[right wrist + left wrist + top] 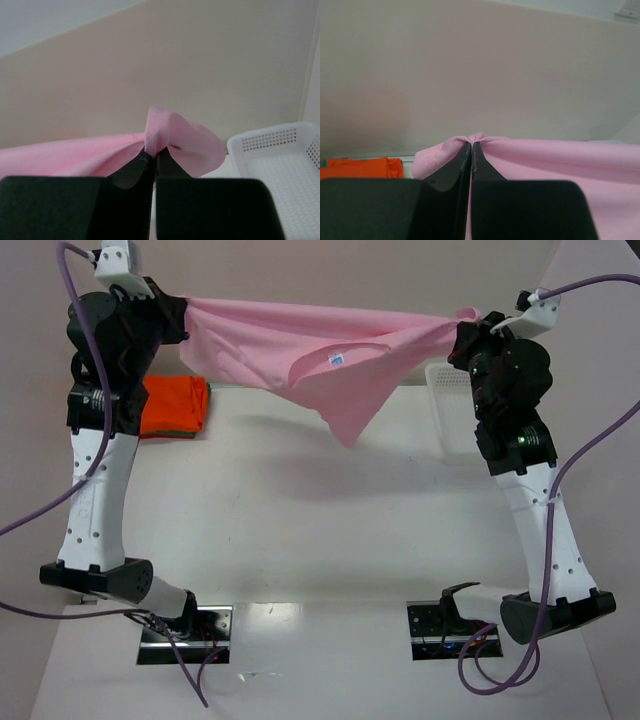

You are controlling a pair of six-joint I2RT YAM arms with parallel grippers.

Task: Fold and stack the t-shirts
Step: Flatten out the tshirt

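Pink shirt [262, 340], soft and draping, hangs stretched between left gripper [471, 144] and right gripper [151, 151], both clamped on bunched cloth.

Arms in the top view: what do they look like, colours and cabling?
Both the left arm and right arm have white lower links drilled with small holes, black joint housings and black bases. A purple cable loops off each. The left gripper and right gripper have matte black tapered fingers.

White mesh basket [272, 142] — far right on white table [330, 540].
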